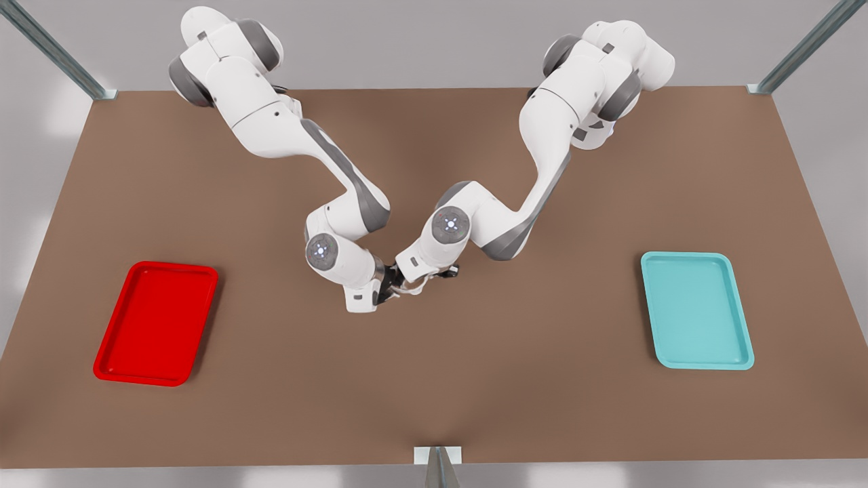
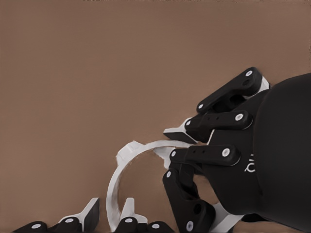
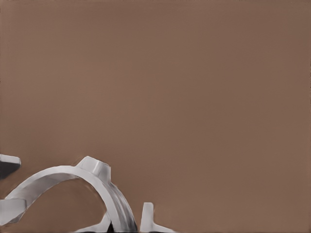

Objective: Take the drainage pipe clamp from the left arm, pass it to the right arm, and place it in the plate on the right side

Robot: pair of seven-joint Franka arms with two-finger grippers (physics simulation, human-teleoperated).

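Clamp (image 1: pixel 415 287) between both end effectors.

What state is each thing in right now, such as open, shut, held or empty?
drainage pipe clamp: held above the table, between both grippers.
right gripper: shut on one end of the clamp.
left gripper: fingers astride the clamp's other end, a gap showing, so seemingly open.
red plate: empty.
teal tray: empty.

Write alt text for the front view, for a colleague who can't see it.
Two white arms meet over the middle of a brown table, the right gripper and left gripper both at the small white drainage pipe clamp between them. A red plate lies at the front view's left, a teal tray at its right.
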